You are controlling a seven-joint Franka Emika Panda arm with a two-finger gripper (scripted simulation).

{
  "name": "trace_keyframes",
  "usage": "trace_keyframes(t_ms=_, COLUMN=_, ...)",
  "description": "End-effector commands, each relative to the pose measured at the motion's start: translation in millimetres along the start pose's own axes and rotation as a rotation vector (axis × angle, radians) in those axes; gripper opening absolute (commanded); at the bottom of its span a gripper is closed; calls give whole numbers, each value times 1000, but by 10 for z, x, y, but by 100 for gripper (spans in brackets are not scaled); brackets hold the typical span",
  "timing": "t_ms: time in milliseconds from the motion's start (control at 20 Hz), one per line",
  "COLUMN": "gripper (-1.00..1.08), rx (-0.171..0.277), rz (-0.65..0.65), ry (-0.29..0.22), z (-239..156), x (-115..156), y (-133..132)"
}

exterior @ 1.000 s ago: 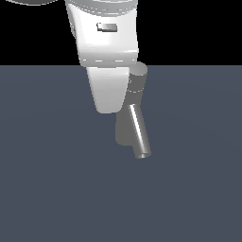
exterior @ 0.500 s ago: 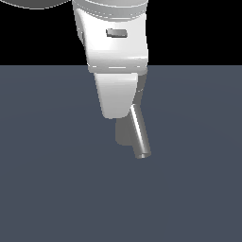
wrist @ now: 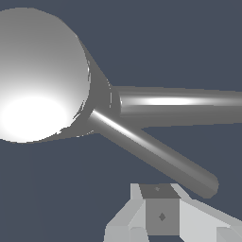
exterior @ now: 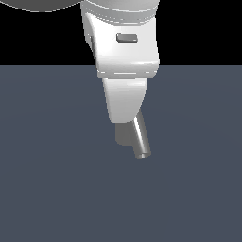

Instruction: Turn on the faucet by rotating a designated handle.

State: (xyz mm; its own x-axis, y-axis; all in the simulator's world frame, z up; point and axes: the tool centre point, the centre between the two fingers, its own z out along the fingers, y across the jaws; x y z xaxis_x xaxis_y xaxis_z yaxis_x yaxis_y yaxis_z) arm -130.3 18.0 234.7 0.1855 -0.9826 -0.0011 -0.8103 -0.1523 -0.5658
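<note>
A flat dark grey-blue ground (exterior: 47,189) is seen across the lower part of the exterior view, and it meets a black background in a straight line. No edge or corner of this ground is shown. Only its middle part carries anything.

The white arm (exterior: 120,42) is seen coming down from above. Its lower end, the gripper (exterior: 124,111), is placed directly in front of the faucet in the exterior view, so most of the faucet is covered there. In the wrist view only a small part of the gripper (wrist: 160,216) is shown, with pale angular blocks and one darker grey face between them. Whether the fingers are spread or pressed together cannot be told from either picture, and nothing is seen to be pinched.

The faucet (exterior: 123,134) is placed near the middle of the ground, below the gripper. In the exterior view only a short piece of its grey column is shown under the white shell. In the wrist view the round top of its cap (wrist: 42,71) is seen from above as a large bright disc.

The spout (exterior: 142,141) is seen as a shiny tube slanted down toward the exterior view's right, with its open end close above the ground. In the wrist view the spout (wrist: 184,106) is the thicker tube that runs out of the picture.

The handle (wrist: 151,151) is the thinner rod that leaves the cap sideways. Its free end is near the gripper, but contact is not seen. In the exterior view the handle is hidden.
</note>
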Motion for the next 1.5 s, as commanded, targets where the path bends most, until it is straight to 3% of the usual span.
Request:
trace_keyframes(t_ms=0, gripper=-100, rx=-6, rz=14, ry=9, z=8, x=82, y=64)
trace_keyframes(t_ms=950, gripper=-100, rx=-1, rz=6, ry=3, z=1, x=140, y=152)
trace_keyframes(t_ms=1450, gripper=-100, rx=-4, rz=10, ry=6, z=0, x=444, y=205)
